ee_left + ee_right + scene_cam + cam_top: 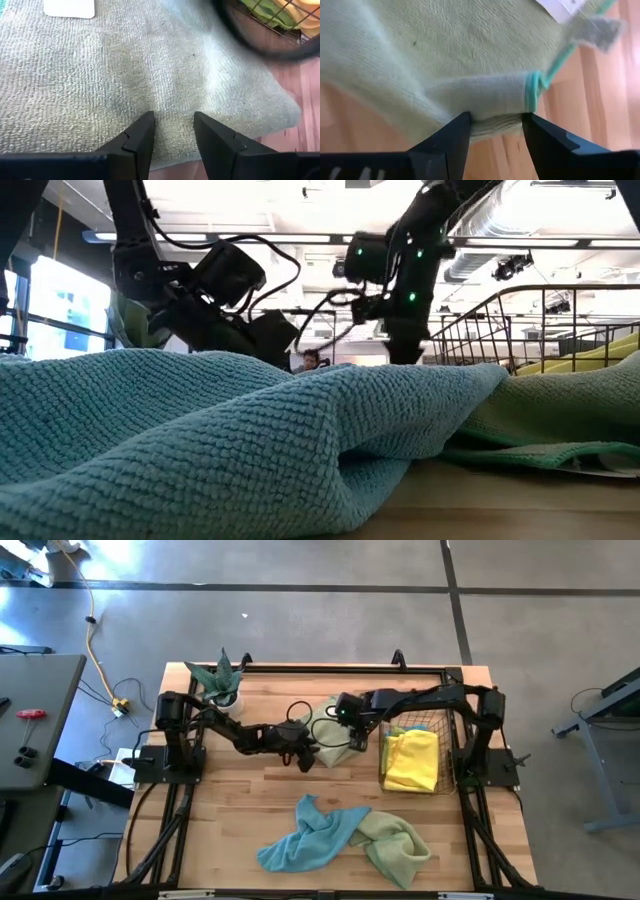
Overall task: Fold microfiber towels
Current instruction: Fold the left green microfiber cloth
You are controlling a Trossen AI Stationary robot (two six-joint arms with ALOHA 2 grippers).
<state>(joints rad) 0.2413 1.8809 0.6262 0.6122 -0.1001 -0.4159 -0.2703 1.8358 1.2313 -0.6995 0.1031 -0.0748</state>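
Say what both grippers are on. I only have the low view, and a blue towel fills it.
Observer: Both are at the pale green towel, mid-table beside the wire basket.
Operator: Is either one holding it?
Observer: The right gripper is part open over a folded edge by the teal hem.
Operator: And the left?
Observer: The left gripper is open, its fingers pointing at the towel's flat part.

Six towels are counted: one pale green (pixel 330 735) at the table's middle, one blue (pixel 305 835) and one green (pixel 395 840) at the near edge, one yellow (pixel 412 760), one green and one blue in the single basket (pixel 445 755). One plant (pixel 220 680) and two arms are seen.
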